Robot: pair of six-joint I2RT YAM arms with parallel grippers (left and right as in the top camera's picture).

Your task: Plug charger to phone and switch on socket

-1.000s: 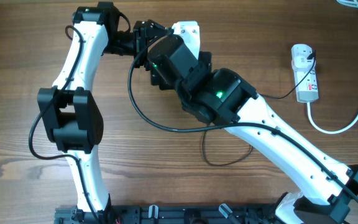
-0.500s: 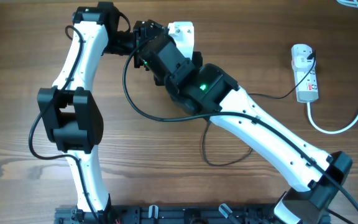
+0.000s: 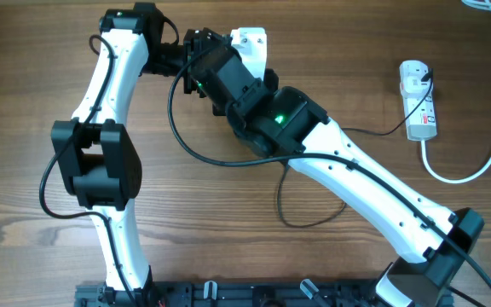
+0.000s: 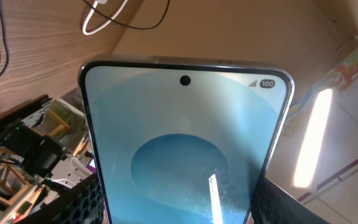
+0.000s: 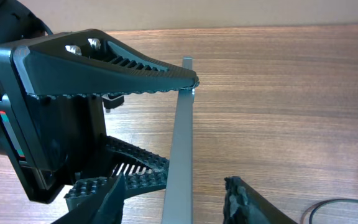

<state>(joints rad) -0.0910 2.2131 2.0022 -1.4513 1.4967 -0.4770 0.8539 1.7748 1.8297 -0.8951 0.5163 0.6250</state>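
The left arm reaches up the bench, and the left fingers are clamped on the phone, one ribbed black finger against each long side of its frame. In the left wrist view the lit teal-blue screen faces the camera, with the punch-hole lens and the "100" battery mark at the end farthest from those fingers. The phone is off the bench, raised between them.

Just right of the left fingers, the right fingers stand half open with the phone's edge between their pads. In the right wrist view the phone shows edge-on as a thin grey slab that rises through the gap between them. It touches neither finger.

Behind the right fingers, the charger lies slack on the bench in a loop beside the right arm. From there it trails right toward the socket. I cannot make out its connector tip.

The socket lies flat, well apart from both sets of fingers, far out to their right. Its thick white cord curves away on the side farthest from them.
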